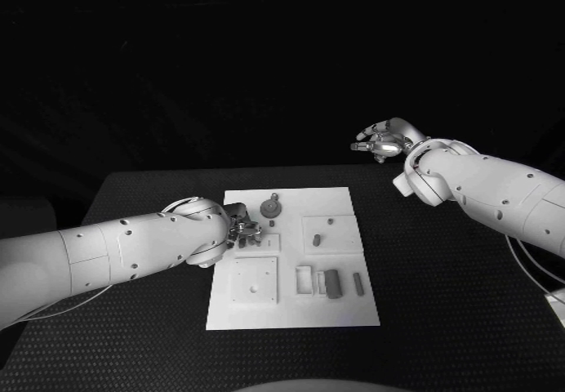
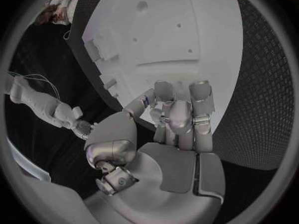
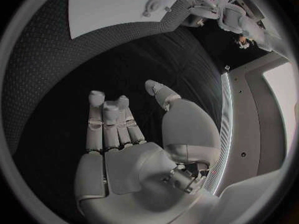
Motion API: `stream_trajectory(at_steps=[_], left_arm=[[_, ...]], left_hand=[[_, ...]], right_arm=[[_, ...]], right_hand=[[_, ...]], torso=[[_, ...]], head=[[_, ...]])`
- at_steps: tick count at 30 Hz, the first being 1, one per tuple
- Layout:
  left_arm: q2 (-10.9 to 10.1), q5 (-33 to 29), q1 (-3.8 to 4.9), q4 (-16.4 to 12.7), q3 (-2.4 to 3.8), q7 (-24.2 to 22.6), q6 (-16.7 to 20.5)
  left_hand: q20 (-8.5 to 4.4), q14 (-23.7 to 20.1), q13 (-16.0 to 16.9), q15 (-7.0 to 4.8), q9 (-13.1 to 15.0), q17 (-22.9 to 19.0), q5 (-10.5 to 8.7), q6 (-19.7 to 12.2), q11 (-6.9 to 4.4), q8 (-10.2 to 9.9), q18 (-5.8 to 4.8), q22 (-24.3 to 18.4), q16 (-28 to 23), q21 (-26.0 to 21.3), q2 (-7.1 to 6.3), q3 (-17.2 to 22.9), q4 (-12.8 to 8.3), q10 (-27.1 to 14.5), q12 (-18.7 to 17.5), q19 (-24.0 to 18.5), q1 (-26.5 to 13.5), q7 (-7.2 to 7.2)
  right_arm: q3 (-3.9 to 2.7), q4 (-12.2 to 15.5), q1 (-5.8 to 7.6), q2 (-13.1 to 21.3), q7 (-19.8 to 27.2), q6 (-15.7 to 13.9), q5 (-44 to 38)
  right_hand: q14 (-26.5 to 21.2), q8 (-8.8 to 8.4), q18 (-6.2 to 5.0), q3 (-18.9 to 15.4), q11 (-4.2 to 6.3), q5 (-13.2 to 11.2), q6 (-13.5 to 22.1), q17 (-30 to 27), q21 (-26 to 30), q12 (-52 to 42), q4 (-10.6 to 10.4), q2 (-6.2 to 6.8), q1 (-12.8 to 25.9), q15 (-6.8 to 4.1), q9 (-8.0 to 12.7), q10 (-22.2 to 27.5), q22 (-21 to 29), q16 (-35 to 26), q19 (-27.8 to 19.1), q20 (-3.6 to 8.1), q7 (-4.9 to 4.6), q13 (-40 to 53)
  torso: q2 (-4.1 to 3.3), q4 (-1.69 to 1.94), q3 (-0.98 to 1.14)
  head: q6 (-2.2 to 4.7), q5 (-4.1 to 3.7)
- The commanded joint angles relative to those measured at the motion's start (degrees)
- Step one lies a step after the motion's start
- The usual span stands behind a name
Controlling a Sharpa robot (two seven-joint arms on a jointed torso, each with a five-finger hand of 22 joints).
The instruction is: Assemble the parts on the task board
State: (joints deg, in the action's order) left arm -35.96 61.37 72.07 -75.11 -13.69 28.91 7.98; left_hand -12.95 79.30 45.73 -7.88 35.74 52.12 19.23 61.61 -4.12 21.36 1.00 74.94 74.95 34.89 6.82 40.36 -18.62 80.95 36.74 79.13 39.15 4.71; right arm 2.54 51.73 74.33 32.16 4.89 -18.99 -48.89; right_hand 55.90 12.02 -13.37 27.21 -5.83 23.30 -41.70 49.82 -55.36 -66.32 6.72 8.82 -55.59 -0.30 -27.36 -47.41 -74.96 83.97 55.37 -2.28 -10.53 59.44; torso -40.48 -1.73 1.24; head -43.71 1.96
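Observation:
The white task board (image 1: 295,306) lies in the middle of the black table. My left hand (image 1: 242,229) is over the board's upper left edge, its fingers (image 2: 177,115) curled in toward the thumb. A small pale part (image 2: 154,113) looks pinched between them. On the board lie a round-headed part (image 1: 272,208), a short peg (image 1: 316,239) and two dark bars (image 1: 333,283). My right hand (image 1: 383,141) hangs raised beyond the board's far right corner, fingers (image 3: 115,122) apart and holding nothing. The right wrist view shows the board (image 3: 112,10) far off.
A square white plate (image 1: 255,280) and a pale rectangular block (image 1: 304,279) sit on the board's near half. Black table surface (image 1: 459,302) stretches to the right of the board, and a narrower strip (image 1: 153,327) lies on its left under my left arm.

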Motion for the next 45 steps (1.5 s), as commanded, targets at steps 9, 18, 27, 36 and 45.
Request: stream_trajectory(at_steps=[9, 18, 27, 36, 45], left_arm=[[0.5, -1.1, -0.01, -0.1, 0.01, -0.8, -1.8], [0.6, -0.9, -0.04, 0.0, 0.0, -0.8, -1.9], [0.7, 0.1, -0.13, 0.3, -0.01, -0.8, -1.6], [0.7, 0.8, -0.2, 0.3, -0.01, -0.7, -1.7], [0.6, 0.8, -0.21, 0.3, -0.01, -0.5, -2.9]], left_hand=[[-1.27, -2.9, -0.2, -2.45, -0.1, -0.4, -0.98, 4.6, -0.26, 0.1, 1.37, 1.0, 0.6, -0.3, 0.84, 2.1, 2.2, -0.1, 0.4, 1.0, -0.8, -2.91], [-1.29, -3.0, -0.3, -2.46, -0.1, -0.5, -1.23, 4.6, -0.26, 0.1, 1.39, 1.0, 0.7, -0.4, 0.89, 2.2, 2.2, -0.1, 0.4, 0.9, -1.0, -2.9], [-1.34, -3.1, -0.4, -2.47, -0.2, -0.7, -1.78, 4.5, -0.25, 0.0, 1.42, 1.0, 0.8, -0.4, 0.87, 2.3, 2.2, -0.2, 0.4, 0.9, -1.0, -2.89], [-1.36, -3.1, -0.5, -2.48, -0.2, -1.0, -2.49, 4.4, -0.24, 0.0, 1.44, 1.0, 0.9, -0.4, 0.91, 2.4, 2.1, -0.3, 0.4, 0.9, -0.9, -2.88], [-1.36, -3.2, -0.6, -2.49, -0.2, -1.2, -1.74, 4.5, -0.25, -0.1, 1.42, 1.0, 1.0, -0.4, 0.96, 2.7, 2.1, -0.3, 0.5, 0.9, -0.7, -2.88]], right_arm=[[-0.03, 0.0, 0.0, -0.1, 0.3, 0.8, -0.4], [-0.03, -0.1, 0.0, -0.1, 0.3, 1.1, -0.5], [-0.03, -0.1, -0.02, -0.2, 0.3, 1.2, -0.5], [-0.03, -0.1, -0.02, -0.1, 0.3, 1.2, -0.5], [-0.03, 0.0, -0.04, -0.2, 0.3, 1.3, -0.5]], right_hand=[[-0.4, 0.4, -1.63, 0.1, 0.01, 0.1, -0.1, -0.1, 0.4, -0.4, 0.4, -0.63, 0.0, 0.0, 0.1, 0.3, -0.9, 0.2, -0.4, -0.03, -1.67, -0.1], [-0.4, 0.4, -1.63, 0.1, 0.01, 0.1, 0.0, -0.1, 0.4, -0.4, 0.4, -0.63, 0.1, 0.0, 0.1, 0.4, -0.9, 0.2, -0.4, -0.03, -1.68, -0.1], [-0.5, 0.41, -1.63, 0.1, 0.0, 0.1, 0.0, -0.1, 0.4, -0.4, 0.4, -0.67, 0.1, 0.01, 0.1, 0.4, -0.8, 0.2, -0.4, -0.05, -1.69, -0.2], [-0.5, 0.41, -1.63, 0.1, -0.01, 0.1, 0.0, -0.2, 0.4, -0.5, 0.4, -0.69, 0.2, 0.02, 0.2, 0.4, -0.8, 0.2, -0.4, -0.05, -1.69, -0.2], [-0.5, 0.42, -1.63, 0.1, -0.01, 0.1, 0.0, -0.2, 0.4, -0.5, 0.4, -0.7, 0.2, 0.02, 0.2, 0.4, -0.8, 0.2, -0.4, -0.06, -1.69, -0.2]], torso=[[-0.02, -0.03, 0.03], [0.0, 0.0, 0.0], [-0.01, -0.02, -0.01], [-0.01, 0.0, -0.03], [-0.01, -0.03, 0.01]], head=[[-0.07, 0.11], [-0.11, 0.03], [-0.14, 0.04], [-0.22, 0.0], [-0.35, -0.05]])
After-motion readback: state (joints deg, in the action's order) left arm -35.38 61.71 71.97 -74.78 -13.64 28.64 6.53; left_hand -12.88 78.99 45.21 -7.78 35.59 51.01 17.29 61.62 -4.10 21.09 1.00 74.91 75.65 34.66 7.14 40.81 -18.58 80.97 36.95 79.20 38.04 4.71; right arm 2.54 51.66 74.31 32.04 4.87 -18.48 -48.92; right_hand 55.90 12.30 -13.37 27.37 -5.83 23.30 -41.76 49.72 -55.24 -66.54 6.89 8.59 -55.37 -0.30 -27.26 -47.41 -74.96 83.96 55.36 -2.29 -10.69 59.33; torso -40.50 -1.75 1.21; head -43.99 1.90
